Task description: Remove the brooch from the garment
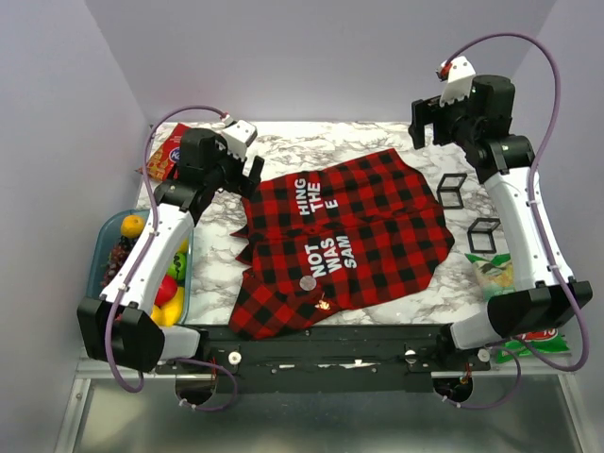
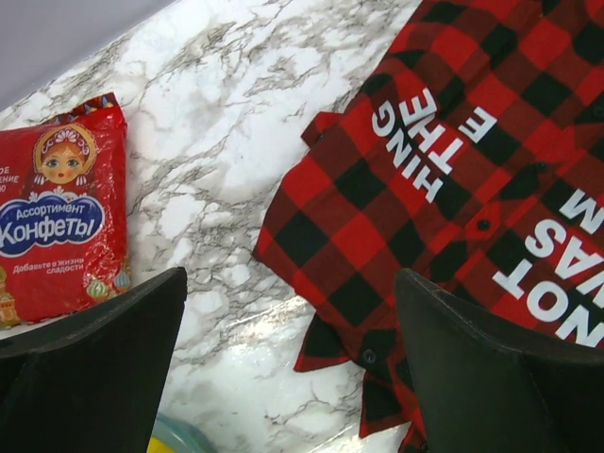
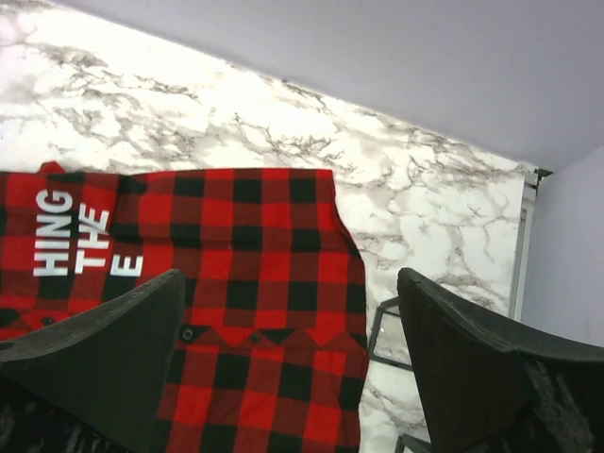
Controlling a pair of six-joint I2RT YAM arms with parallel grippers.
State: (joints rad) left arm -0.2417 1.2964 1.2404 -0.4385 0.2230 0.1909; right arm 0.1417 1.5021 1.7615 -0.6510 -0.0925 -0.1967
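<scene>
We count one checked shirt (image 1: 349, 226) and one small round brooch (image 1: 308, 282) on it. We also see two black wire frames (image 1: 453, 191) (image 1: 483, 236), one red sweets packet (image 2: 61, 212) and one blue tub (image 1: 98, 247).

Left arm (image 1: 142, 269) and right arm (image 1: 528, 226): white link shells, black joint housings. One lilac cable (image 1: 554, 75) loops along each arm. White wrist camera block (image 1: 458, 83) on each, the right one with a red spot. Black base rail (image 1: 321, 345) with silver screws (image 1: 233, 358). Left gripper (image 2: 291, 276) and right gripper (image 3: 291, 274): broad matte black wedge fingers (image 2: 94, 368).
</scene>
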